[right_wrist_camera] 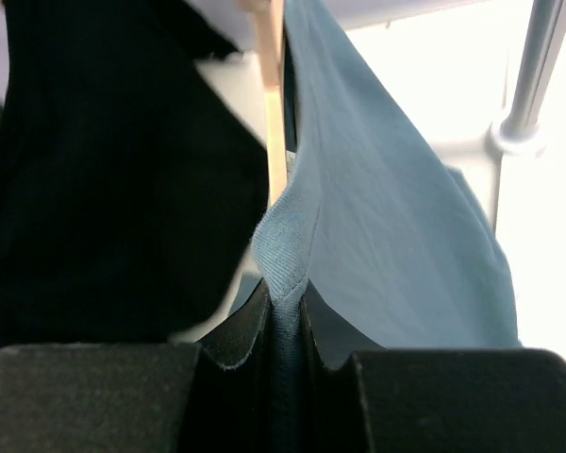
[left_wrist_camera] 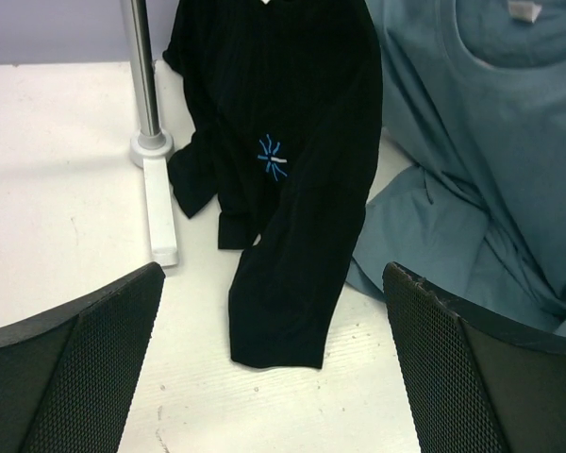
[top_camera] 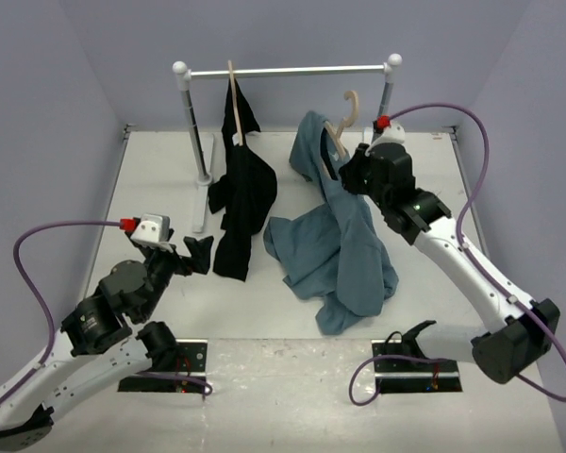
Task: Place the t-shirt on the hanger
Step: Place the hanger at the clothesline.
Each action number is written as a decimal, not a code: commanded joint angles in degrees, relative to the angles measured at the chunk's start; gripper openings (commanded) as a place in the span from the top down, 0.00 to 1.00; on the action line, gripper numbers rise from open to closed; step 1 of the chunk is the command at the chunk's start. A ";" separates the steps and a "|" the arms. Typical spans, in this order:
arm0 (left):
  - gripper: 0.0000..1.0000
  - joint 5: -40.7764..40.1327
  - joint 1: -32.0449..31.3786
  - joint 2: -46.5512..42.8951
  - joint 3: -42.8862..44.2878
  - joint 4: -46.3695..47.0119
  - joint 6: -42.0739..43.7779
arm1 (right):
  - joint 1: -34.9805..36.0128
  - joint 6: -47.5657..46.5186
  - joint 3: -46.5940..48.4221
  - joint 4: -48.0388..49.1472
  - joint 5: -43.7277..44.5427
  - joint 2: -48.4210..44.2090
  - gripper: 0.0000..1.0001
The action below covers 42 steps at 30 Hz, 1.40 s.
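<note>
The right claw [top_camera: 352, 173] is clamping together on a ribbed edge of the t-shirt [top_camera: 344, 247], probably the neckband, and is holding it up right beside one wooden arm of the hanger [top_camera: 341, 130]. In the right wrist view the fold of blue-grey cloth is sitting pinched between the two fingers, touching the tan wood just above them. The rest of the t-shirt is hanging down from that grip and is spilling in a crumpled heap onto the surface [top_camera: 160, 189], near the black garment [top_camera: 241, 198] that is dangling from the rail [top_camera: 283, 70]. The hanger is standing lifted among the cloth with its hook below the rail; from above its arm seems to be already lying inside the neck opening.

The left claw [top_camera: 194, 253] is hovering high over the surface with its fingers wide apart, gripping nothing and facing the black garment and the t-shirt's lower folds.

So the step in hand seems to be hanging the t-shirt, already on its hanger, on the rail. The next move is likely calling for the right claw to bring the hook onto the rail, while the left claw is staying open and idle near the black garment, so the cloth is not sliding off again
</note>
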 commanded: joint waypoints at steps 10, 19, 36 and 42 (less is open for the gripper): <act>0.00 3.25 4.14 0.79 -1.77 4.11 2.71 | 0.27 -4.98 21.89 9.44 9.19 14.03 1.00; 0.00 4.26 5.78 1.14 -2.37 3.61 2.04 | 0.15 -3.66 21.06 8.83 7.45 19.07 1.00; 0.00 -2.70 18.61 7.46 -0.44 -0.83 -5.30 | 0.85 -0.51 12.61 6.14 3.02 10.94 0.07; 0.00 11.18 36.19 8.81 -1.23 3.23 -3.67 | 0.71 -4.23 4.59 3.47 5.52 -6.44 0.01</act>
